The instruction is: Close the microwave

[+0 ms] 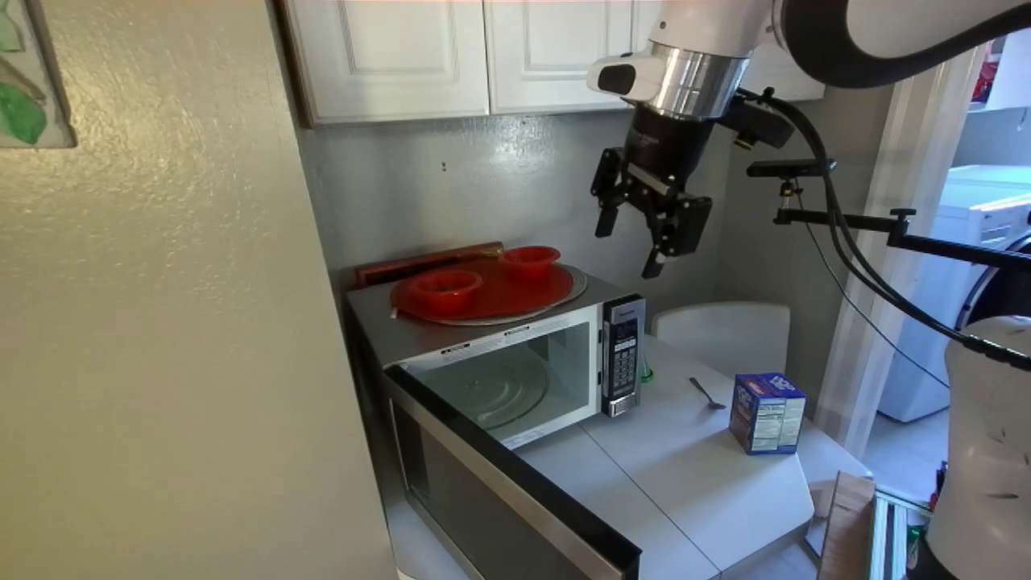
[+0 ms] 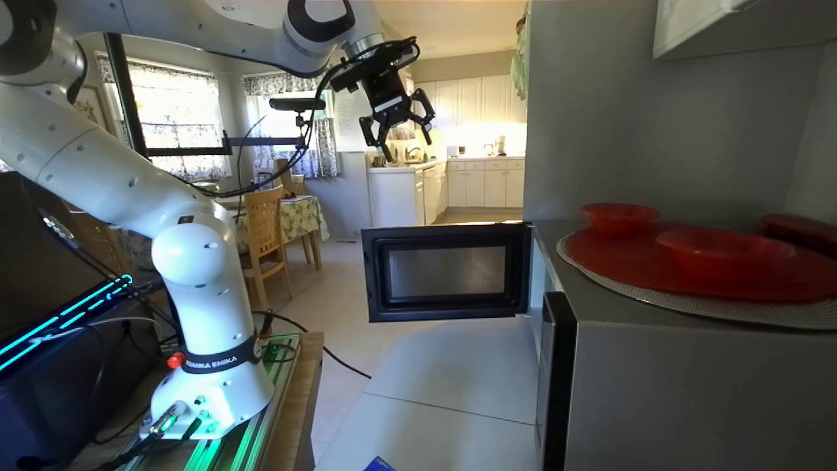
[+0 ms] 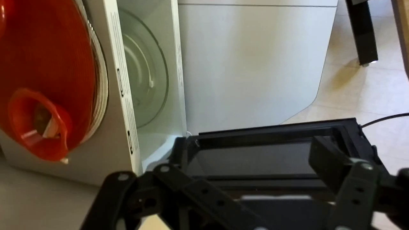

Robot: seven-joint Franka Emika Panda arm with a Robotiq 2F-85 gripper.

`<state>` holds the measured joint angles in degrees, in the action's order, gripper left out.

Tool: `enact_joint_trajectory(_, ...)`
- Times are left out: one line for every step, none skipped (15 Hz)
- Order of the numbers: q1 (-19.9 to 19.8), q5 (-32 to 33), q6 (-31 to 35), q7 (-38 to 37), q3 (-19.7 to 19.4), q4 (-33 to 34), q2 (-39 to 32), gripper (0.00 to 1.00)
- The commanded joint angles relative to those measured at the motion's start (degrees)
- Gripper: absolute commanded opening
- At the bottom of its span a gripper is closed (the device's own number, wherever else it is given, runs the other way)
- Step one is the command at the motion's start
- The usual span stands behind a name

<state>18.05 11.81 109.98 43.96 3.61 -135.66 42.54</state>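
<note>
Wrist view, nearest: Robotiq gripper (image 3: 249,152) along the bottom edge, fingers (image 3: 327,163) spread wide, released. Past it, microwave door (image 3: 271,153) at lower centre, inner face toward camera, showing between the fingers. Both exterior views put the gripper up in the air, apart from the door. Panda arm (image 2: 111,163) fills the left of the frame in an exterior view.

In an exterior view, microwave (image 1: 499,337) sits mid-frame on a white table (image 1: 685,483). Door hinged at its left end, swung wide toward lower centre; glass turntable (image 1: 499,395) showing inside. Control panel (image 1: 623,354) at its right end. On top: pale round placemat (image 2: 726,312), red disc (image 1: 503,294) over it, two red bowls (image 1: 445,292) on the disc.

Right of centre on the table: blue-purple carton (image 1: 768,413) upright, print not legible; spoon (image 1: 707,393) lying just left of it. White chair back (image 1: 721,334) behind. White wall cabinets (image 1: 407,60) across the top. Right edge: white front-loader (image 1: 918,338), washer or dryer, cannot tell.

Deep background in an exterior view: wooden chair (image 2: 267,229) left of centre, beside floral tablecloth (image 2: 302,222); white kitchen cabinets (image 2: 484,183) beyond, upper centre.
</note>
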Motion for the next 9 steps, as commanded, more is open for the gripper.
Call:
enact_joint_trajectory(3.7, -2.2, 3.9, 1.8, 1.6, 3.4, -5.2, 0.66)
enact_joint_trajectory(5.1, -3.0, 6.5, 2.6, 1.6, 3.8, -6.8, 0.59)
enact_joint_trajectory(6.6, -4.4, 8.8, 3.8, 1.5, 4.2, -8.4, 0.50)
enact_joint_trajectory(7.9, -6.0, 10.8, 5.3, 1.4, 4.7, -10.0, 0.44)
enact_joint_trajectory(9.3, -8.0, 12.4, 6.8, 1.3, 5.2, -11.7, 0.38)
enact_joint_trajectory(10.0, -9.5, 14.0, 7.9, 1.7, 5.8, -13.4, 0.30)
enact_joint_trajectory(11.0, -11.5, 15.3, 9.6, 1.7, 6.3, -15.0, 0.24)
enact_joint_trajectory(11.6, -13.2, 16.3, 11.1, 1.9, 6.8, -16.5, 0.16)
enact_joint_trajectory(12.4, -15.4, 17.1, 12.7, 1.9, 7.4, -18.3, 0.09)
